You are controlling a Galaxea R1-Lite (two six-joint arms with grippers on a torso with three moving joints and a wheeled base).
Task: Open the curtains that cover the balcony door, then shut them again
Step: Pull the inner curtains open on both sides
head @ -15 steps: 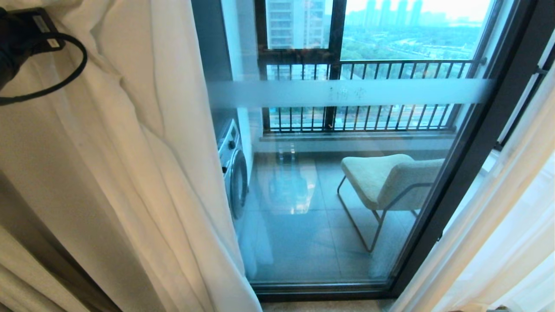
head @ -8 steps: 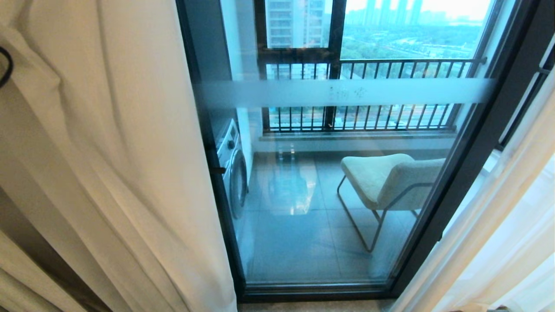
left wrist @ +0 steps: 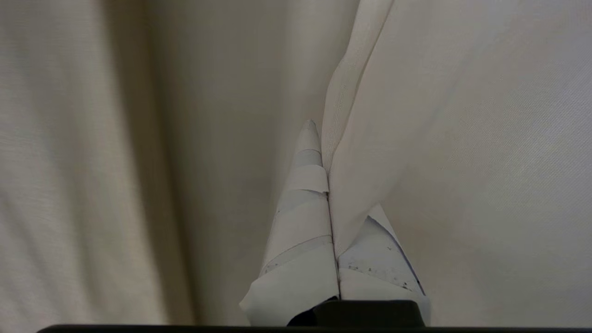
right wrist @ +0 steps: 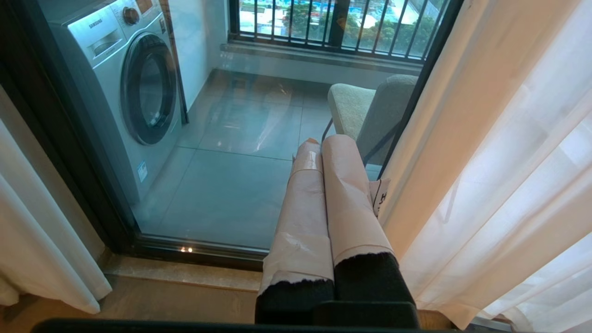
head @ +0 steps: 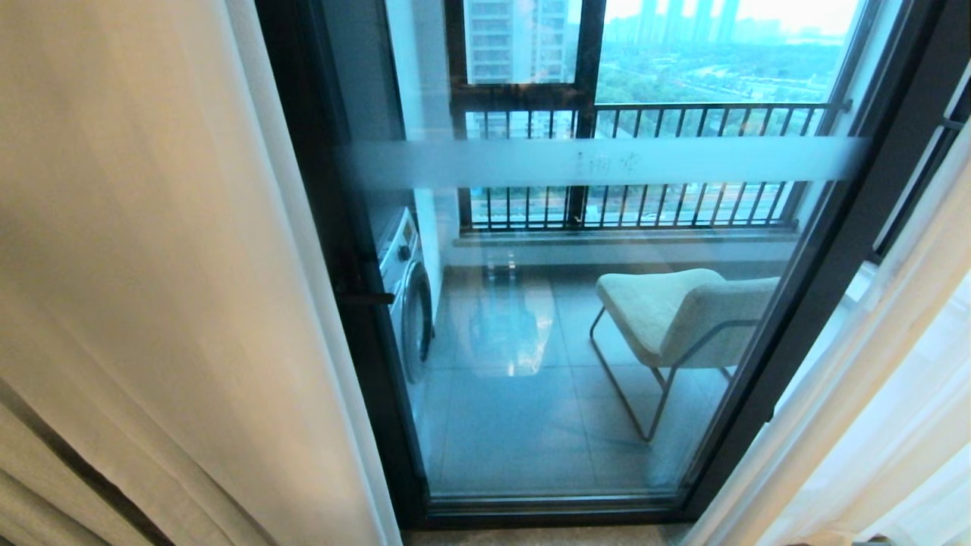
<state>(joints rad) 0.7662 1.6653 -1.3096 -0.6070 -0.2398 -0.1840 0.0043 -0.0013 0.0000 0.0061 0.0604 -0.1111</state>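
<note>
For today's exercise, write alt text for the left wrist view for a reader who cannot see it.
The left gripper, its taped fingers shut on a fold of the beige curtain, fills the lower centre. Pleated fabric covers the whole background.

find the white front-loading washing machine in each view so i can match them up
Head view: the white front-loading washing machine stands behind the glass, just right of the dark metal door frame, left of centre.
Left wrist view: not in it; only beige curtain fabric around the left pincer.
Right wrist view: upper left, large.
Shared landmark: the pale cushioned chair.
</note>
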